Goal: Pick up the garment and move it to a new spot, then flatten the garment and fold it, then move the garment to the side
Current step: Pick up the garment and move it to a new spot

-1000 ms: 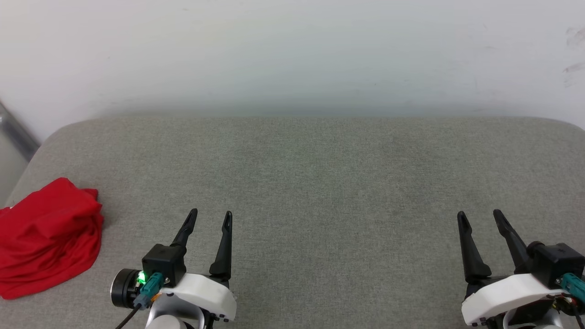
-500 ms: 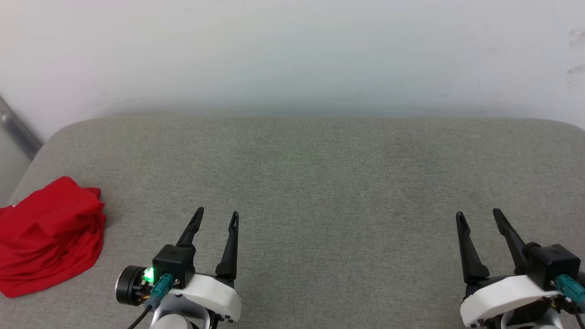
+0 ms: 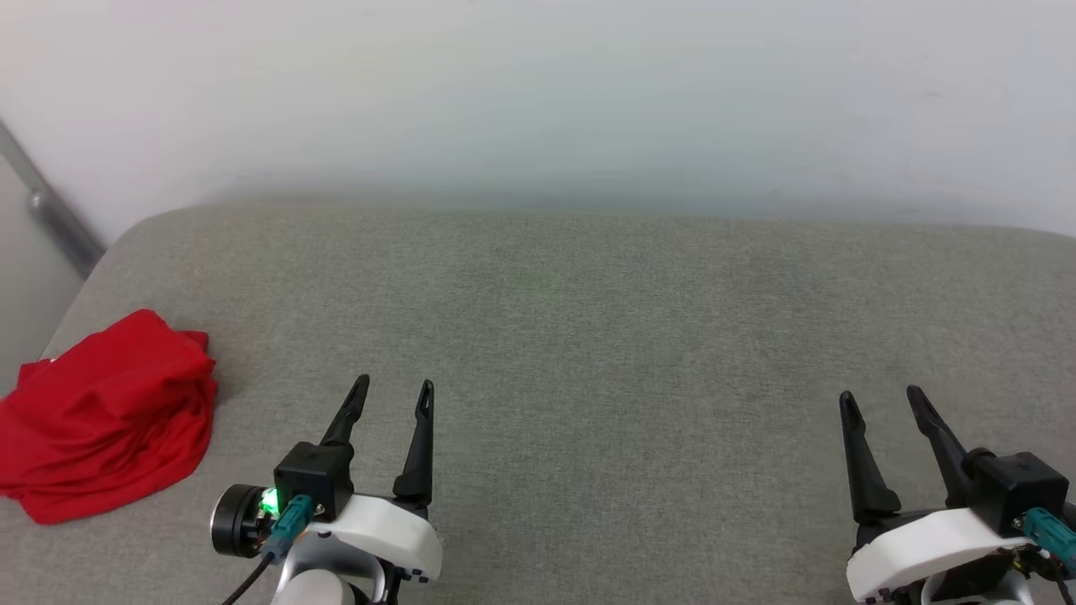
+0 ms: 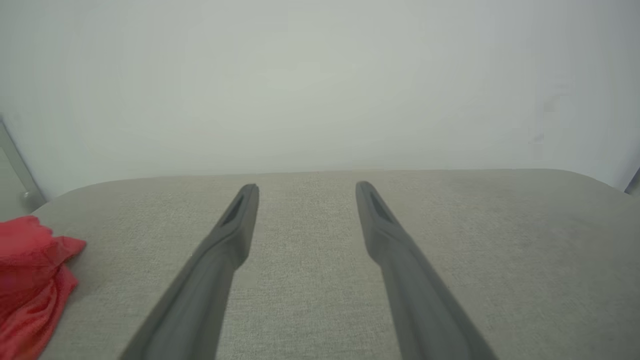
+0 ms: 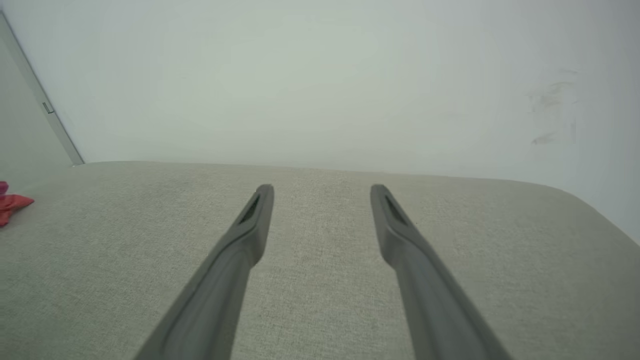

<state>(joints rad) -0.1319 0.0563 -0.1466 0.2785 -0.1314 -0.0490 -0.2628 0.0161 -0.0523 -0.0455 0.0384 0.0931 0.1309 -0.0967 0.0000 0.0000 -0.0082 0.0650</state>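
The garment (image 3: 105,412) sits bunched in a red heap at the far left edge of the grey cushion (image 3: 605,319), well left of my left gripper (image 3: 394,383), no clear long axis I can read. Left arm is much nearer; right gripper (image 3: 881,393) is way across, so I'd prob reach w/ the left. Both grippers spread wide, holding nothing. Cushion's flat fabric, plain white wall (image 3: 538,101) behind

The grey padded bench (image 3: 588,336) is covered in coarse woven cloth. The crumpled red garment (image 3: 109,412) is made of soft matt jersey. The long dark jaws are finished matt.
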